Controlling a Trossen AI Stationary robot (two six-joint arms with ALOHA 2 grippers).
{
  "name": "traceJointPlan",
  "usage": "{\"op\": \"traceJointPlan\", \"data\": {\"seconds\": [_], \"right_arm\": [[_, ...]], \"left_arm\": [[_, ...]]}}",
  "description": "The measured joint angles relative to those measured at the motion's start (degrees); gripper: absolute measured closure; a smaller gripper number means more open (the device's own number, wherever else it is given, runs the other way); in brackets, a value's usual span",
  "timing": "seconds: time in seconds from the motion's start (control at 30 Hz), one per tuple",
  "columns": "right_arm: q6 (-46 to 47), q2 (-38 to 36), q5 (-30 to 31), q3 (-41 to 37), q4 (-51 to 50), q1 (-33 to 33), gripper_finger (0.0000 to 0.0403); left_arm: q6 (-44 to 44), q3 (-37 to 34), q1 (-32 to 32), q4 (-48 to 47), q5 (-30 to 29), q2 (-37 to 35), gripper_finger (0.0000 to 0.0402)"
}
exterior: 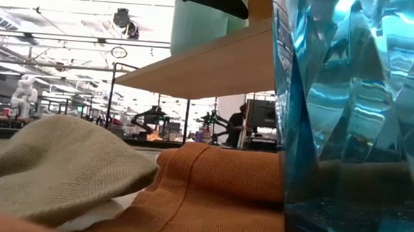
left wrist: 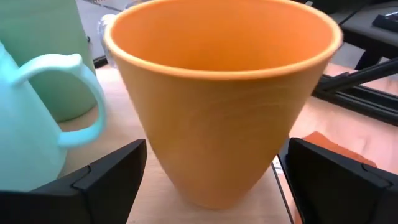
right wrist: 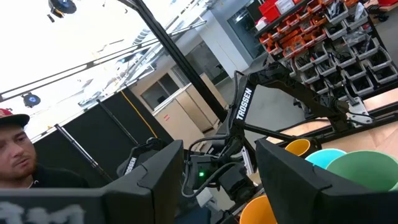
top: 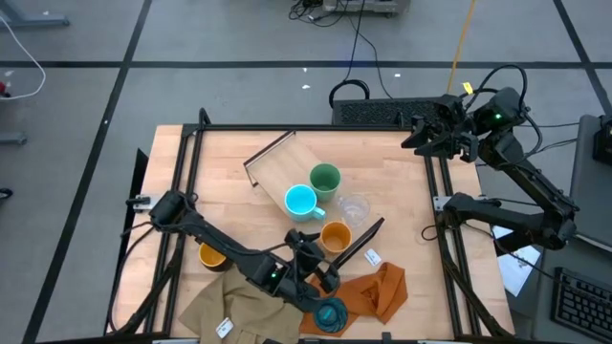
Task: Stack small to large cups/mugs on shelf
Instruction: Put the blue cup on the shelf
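The left gripper (top: pixel 327 256) is spread wide around the orange cup (top: pixel 336 235), fingers (left wrist: pixel 106 180) on either side but not touching. That cup stands on the shelf (top: pixel 287 162), beside the light-blue mug (top: pixel 302 202). The right gripper (top: pixel 418 135), partly parted and holding nothing, waits well away from the shelf.

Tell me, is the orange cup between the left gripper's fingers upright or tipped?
Upright. The orange cup stands on its narrow base, round mouth upward, on the light-wood shelf plank.
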Motion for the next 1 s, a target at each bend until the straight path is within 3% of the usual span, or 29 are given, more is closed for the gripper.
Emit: {"op": "traceJointPlan", "data": {"seconds": [0.6, 0.8, 0.9, 1.0], "right_arm": [[0.04, -0.02, 0.02, 0.00, 0.02, 0.00, 0.0211], [-0.10, 0.05, 0.02, 0.00, 0.03, 0.00, 0.0211], [-0.11, 0.07, 0.02, 0.00, 0.02, 0.00, 0.0211], [-0.11, 0.09, 0.02, 0.00, 0.03, 0.00, 0.0211]], "left_arm": [[-8.60, 0.00, -2.15, -9.91, -0.13, -2.10, 0.0009], [-9.06, 0.00, -3.69, -8.46, 0.21, -3.11, 0.0009], [-10.96, 0.00, -4.54, -7.21, 2.15, -4.18, 0.0009], [-13.49, 0.00, -4.65, -3.09, 8.57, -5.01, 0.0009]]}}
